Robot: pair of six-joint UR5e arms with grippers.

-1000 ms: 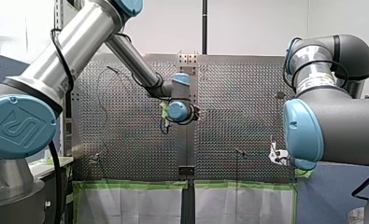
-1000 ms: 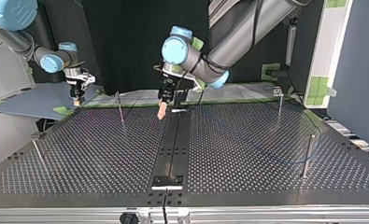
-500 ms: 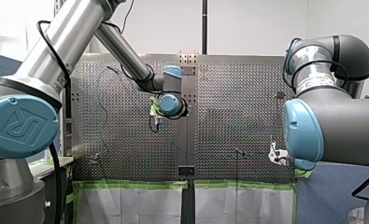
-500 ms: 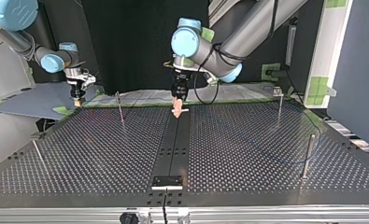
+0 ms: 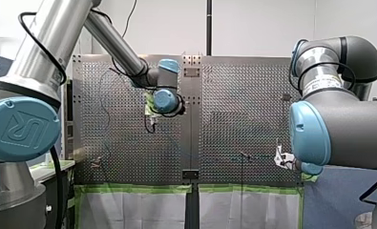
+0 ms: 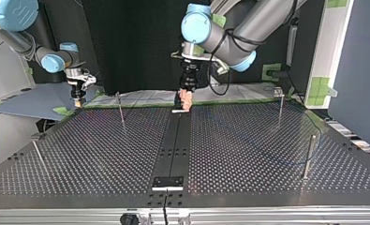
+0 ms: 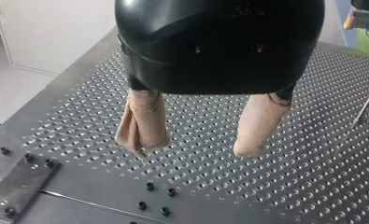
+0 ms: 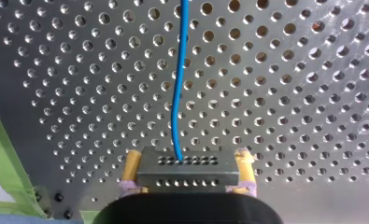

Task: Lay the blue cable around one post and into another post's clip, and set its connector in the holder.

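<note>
The right wrist view shows my right gripper [image 8: 188, 176] shut on a grey connector block [image 8: 188, 169], its yellow pads on both sides. The blue cable [image 8: 178, 84] runs from the block ahead over the perforated plate. In the top view this gripper [image 6: 77, 100] hangs at the far left corner of the table. My left gripper [image 7: 196, 145] is open, its two beige padded fingers [image 7: 142, 125] apart with nothing between them. It hovers well above the table near the middle strip [image 6: 186, 99]. In the front view a thin cable [image 5: 101, 109] loops over the left half of the plate.
Thin metal posts stand on the table: one far left [image 6: 121, 108], one near left [image 6: 38, 157], one far right [image 6: 280, 105], one near right [image 6: 307, 157]. A black plate [image 6: 168, 182] sits on the dark middle strip at the near edge. Green tape lines the far edge.
My left arm has swung toward the top view's right and risen a little, its gripper passing over the middle strip. My right arm has stayed still with the connector.
</note>
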